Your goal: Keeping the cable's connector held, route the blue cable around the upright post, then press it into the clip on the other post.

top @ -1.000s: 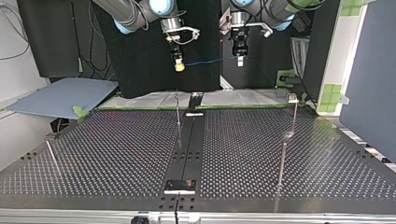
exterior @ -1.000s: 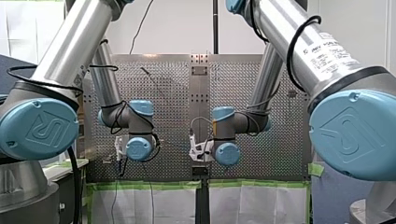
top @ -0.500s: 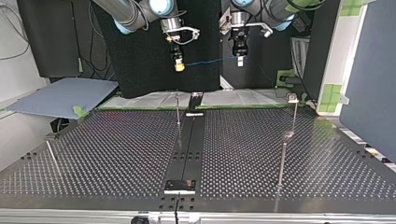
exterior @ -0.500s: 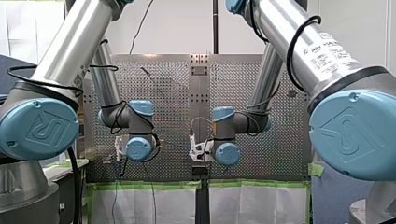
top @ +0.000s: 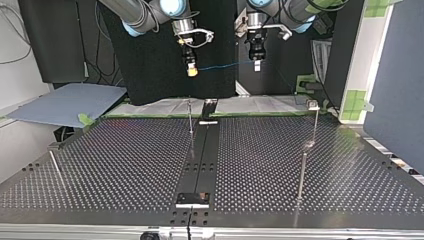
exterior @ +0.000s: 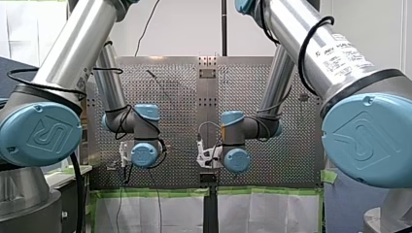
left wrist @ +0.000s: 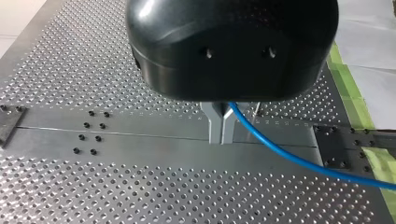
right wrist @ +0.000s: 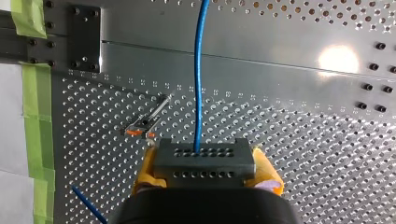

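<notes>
Yellow-padded fingers on my right arm (right wrist: 265, 170) clamp the dark connector (right wrist: 204, 161). The metal fingers on my left arm (left wrist: 215, 128) are pinched together, apparently on the blue cable (left wrist: 280, 151), which spans nearly straight between them, high above the counter (top: 125, 165). Routing looks not yet begun. The next move calls for lowering the span around the upright post (top: 190, 117), then going to the other post (top: 313, 112).

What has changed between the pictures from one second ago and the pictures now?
Nothing has visibly changed. My left tool and my right tool hang where they were, above the perforated metal table, each shut on the thin blue cable stretched between them.
</notes>
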